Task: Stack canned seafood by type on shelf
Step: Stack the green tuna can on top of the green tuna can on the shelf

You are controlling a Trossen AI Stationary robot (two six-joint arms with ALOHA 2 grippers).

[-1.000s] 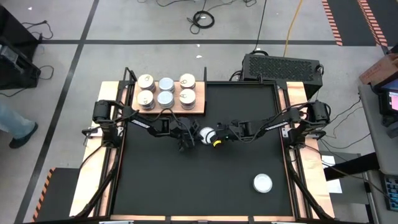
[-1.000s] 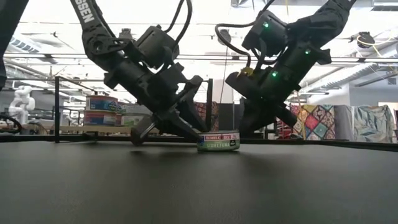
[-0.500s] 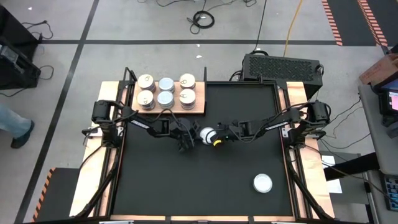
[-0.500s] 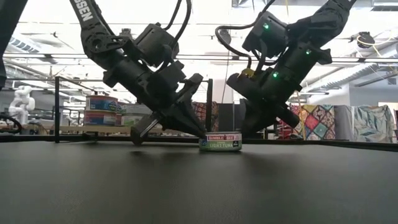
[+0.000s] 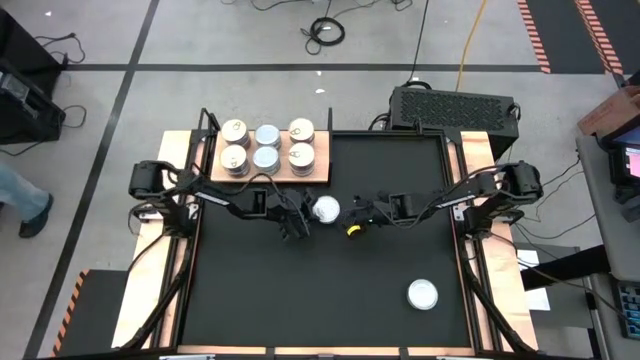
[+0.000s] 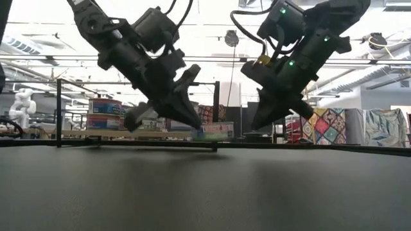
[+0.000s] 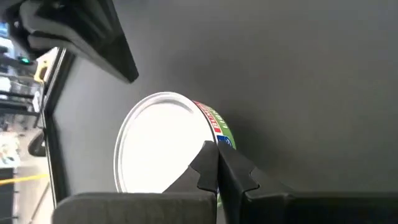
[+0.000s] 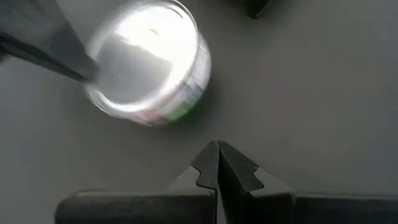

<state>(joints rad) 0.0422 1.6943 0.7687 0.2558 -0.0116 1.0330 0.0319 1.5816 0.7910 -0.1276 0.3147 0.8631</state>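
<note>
A tin of canned seafood (image 5: 325,209) with a shiny pale lid and a red-and-green label hangs just above the middle of the black mat. My left gripper (image 5: 305,213) is shut at the rim of this tin (image 7: 158,149). In the low view the tin (image 6: 215,131) is blurred and clear of the mat. My right gripper (image 5: 352,222) is shut just right of the tin (image 8: 146,62) and holds nothing. The shelf (image 5: 318,172), a pale wooden board at the far left, carries several tins (image 5: 267,147) in two rows. Another tin (image 5: 423,294) rests on its base at the near right. My left gripper has the tin by its rim (image 7: 210,142), on the side facing the left arm. One finger (image 7: 202,171) lies over the lid and the other (image 7: 239,177) against the labelled wall. The fingers slant down from the table's left. The tin hangs clear of the mat.
The black mat (image 5: 300,300) is bordered by narrow wooden strips (image 5: 185,300) on both sides. A black box (image 5: 455,105) stands past the far right corner. A person's leg (image 5: 20,200) shows on the floor at the far left.
My left gripper has taken hold of the tin and risen, lifting it off the mat and carrying it a little toward the far left. My right gripper has also risen, and it now stands apart from the tin.
</note>
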